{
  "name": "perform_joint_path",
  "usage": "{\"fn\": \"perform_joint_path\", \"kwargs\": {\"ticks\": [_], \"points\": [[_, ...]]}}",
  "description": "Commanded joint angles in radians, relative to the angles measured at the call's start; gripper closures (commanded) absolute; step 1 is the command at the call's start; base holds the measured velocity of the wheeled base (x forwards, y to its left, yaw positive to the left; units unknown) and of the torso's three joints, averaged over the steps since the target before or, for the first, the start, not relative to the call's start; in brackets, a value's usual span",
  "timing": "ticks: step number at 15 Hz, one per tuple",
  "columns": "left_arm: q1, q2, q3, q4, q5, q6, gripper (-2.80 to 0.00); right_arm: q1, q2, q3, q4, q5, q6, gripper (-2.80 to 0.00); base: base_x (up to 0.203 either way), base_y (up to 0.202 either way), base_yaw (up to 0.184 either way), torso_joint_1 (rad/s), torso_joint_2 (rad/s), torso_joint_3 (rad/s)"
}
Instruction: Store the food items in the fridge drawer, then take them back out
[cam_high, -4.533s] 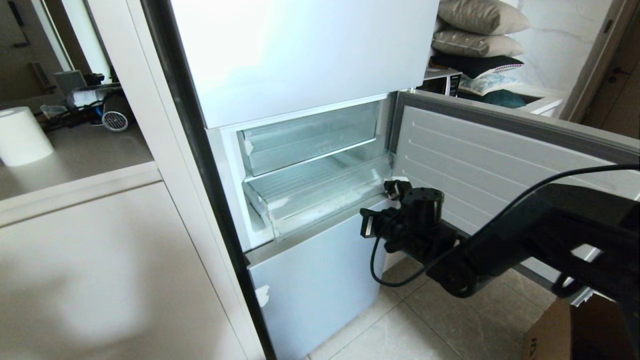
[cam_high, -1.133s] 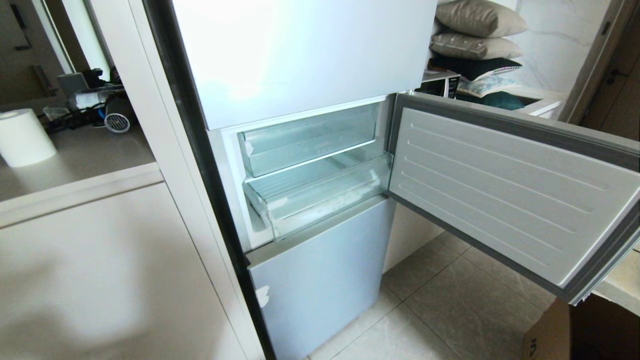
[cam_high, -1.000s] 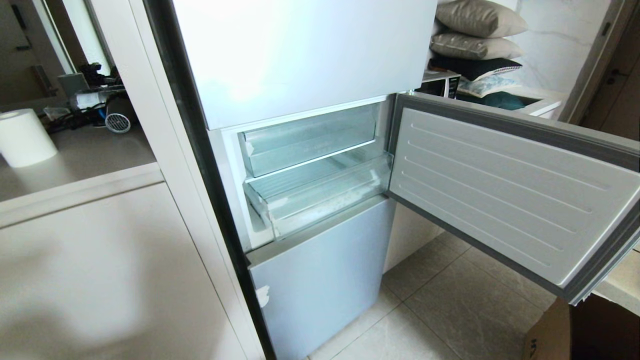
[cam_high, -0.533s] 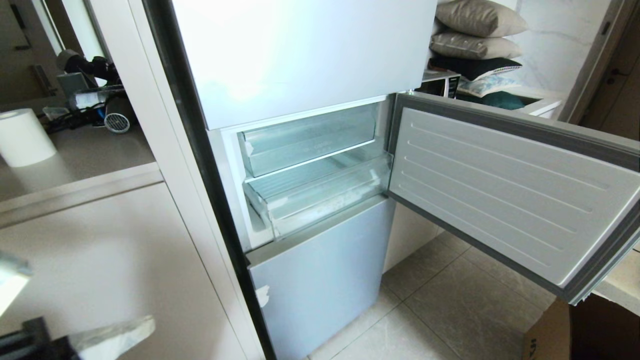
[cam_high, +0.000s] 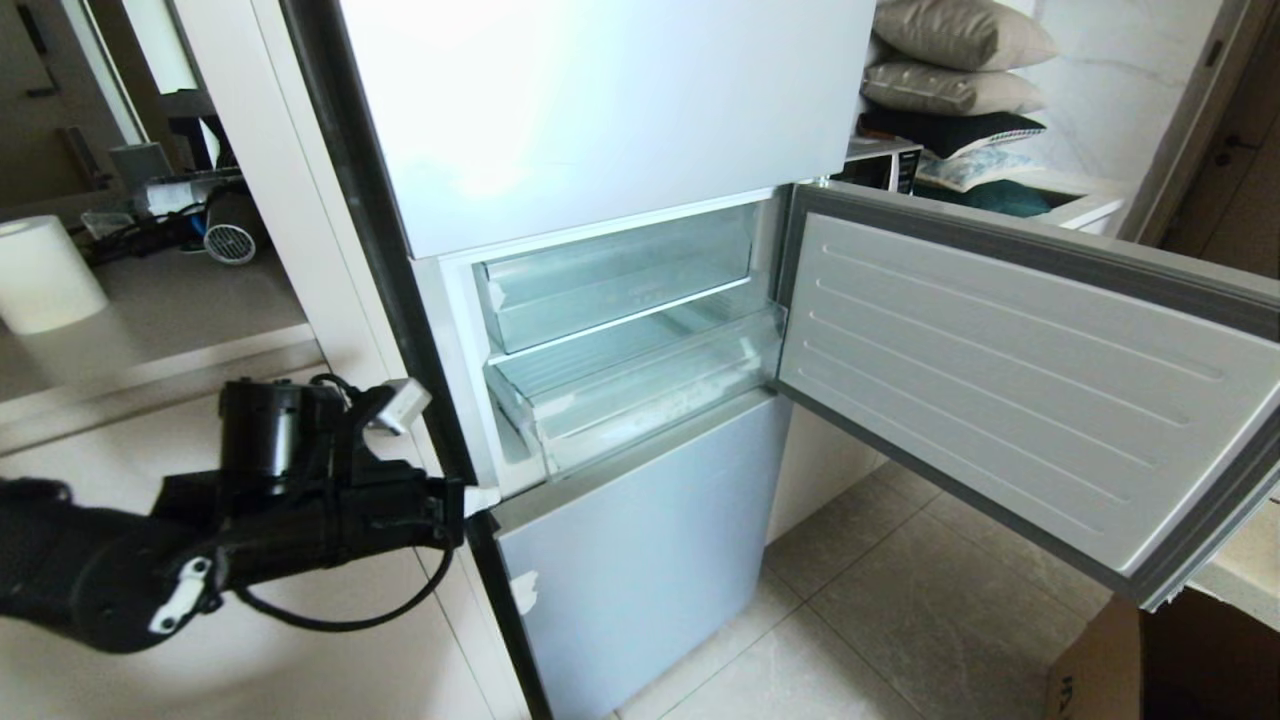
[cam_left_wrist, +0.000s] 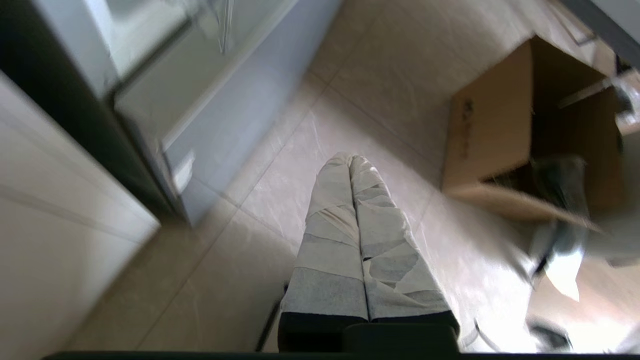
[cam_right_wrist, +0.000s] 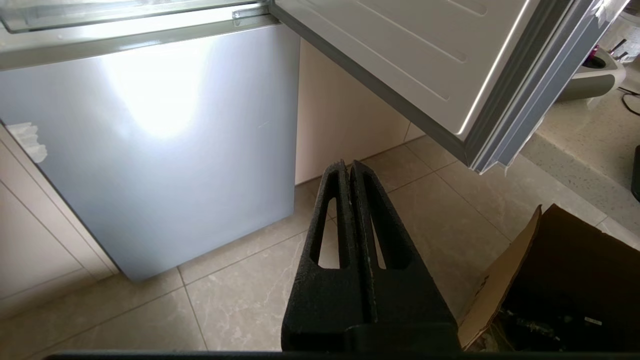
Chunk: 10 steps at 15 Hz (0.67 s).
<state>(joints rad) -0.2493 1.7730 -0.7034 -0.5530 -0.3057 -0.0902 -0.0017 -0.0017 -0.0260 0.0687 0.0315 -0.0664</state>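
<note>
Fridge (cam_high: 600, 110) fills the head view, middle door (cam_high: 1010, 370) swung wide to the right. Inside sits the clear drawer (cam_high: 640, 385), under another one; contents hard to read through the frosted plastic, no red fruit visible. Left gripper (cam_high: 420, 455) hangs beside the fridge's left edge; finger spacing unclear here. Left wrist view, blurred: taped fingers (cam_left_wrist: 350, 220) pressed together, empty, above floor tiles (cam_left_wrist: 280, 190) and a cardboard box (cam_left_wrist: 495, 135). Right wrist view: right gripper (cam_right_wrist: 350, 167) closed, empty, low before the bottom door (cam_right_wrist: 160, 140).
</note>
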Motion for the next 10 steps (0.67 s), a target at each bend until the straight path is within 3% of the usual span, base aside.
{"fn": "perform_joint_path", "kwargs": {"ticks": [1, 3, 5, 8, 10], "points": [[-0.045, 0.14, -0.063, -0.017, 0.047, -0.014, 0.0, 0.0, 0.001, 0.0, 0.0, 0.0, -0.001, 0.0, 0.0, 0.0, 0.0, 0.0, 0.0, 0.0], [-0.103, 0.196, -0.108, -0.063, 0.154, -0.057, 0.0, 0.0, 0.0, 0.0, 0.0, 0.001, -0.001, 0.0, 0.0, 0.0, 0.0, 0.0, 0.0, 0.0], [-0.131, 0.226, -0.121, -0.12, 0.185, -0.063, 0.0, 0.0, 0.0, 0.0, 0.0, 0.001, -0.001, 0.0, 0.0, 0.0, 0.0, 0.0, 0.0, 0.0], [-0.146, 0.28, -0.165, -0.137, 0.282, -0.064, 0.0, 0.0, 0.0, 0.0, 0.0, 0.001, -0.001, 0.0, 0.0, 0.0, 0.0, 0.0, 0.0, 0.0], [-0.158, 0.307, -0.196, -0.157, 0.296, -0.063, 0.0, 0.0, 0.0, 0.0, 0.0, 0.001, -0.001, 0.0, 0.0, 0.0, 0.0, 0.0, 0.0, 0.0]]}}
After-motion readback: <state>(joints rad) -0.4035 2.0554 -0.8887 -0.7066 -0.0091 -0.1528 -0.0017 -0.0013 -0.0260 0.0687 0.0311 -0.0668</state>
